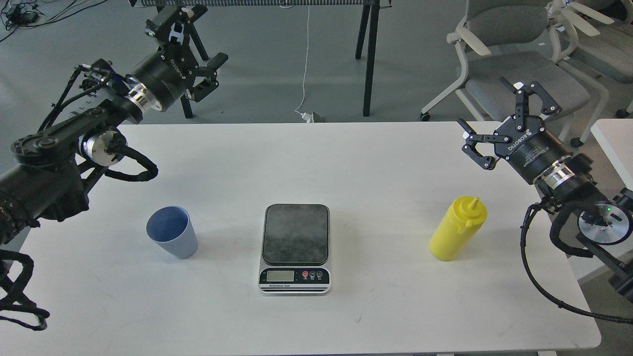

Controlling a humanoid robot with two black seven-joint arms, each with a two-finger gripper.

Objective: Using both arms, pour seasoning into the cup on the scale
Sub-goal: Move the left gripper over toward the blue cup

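The light-blue cup (172, 238) stands upright on the white table (376, 163), left of the scale (295, 247). The scale's dark platform carries nothing. Right of the scale stands the yellow seasoning bottle (456, 228), upright, nozzle up. My left gripper (190, 47) hovers high at the far left, beyond the table's back edge, open and empty. Raised over the right side of the table behind the bottle, my right gripper (504, 123) is also open, holding nothing. Both grippers are well apart from all three objects.
Grey office chairs (514, 59) stand behind the table at right. Black table legs (368, 54) and a white cable (304, 69) are on the floor beyond the back edge. Another white surface (615, 143) sits at far right.
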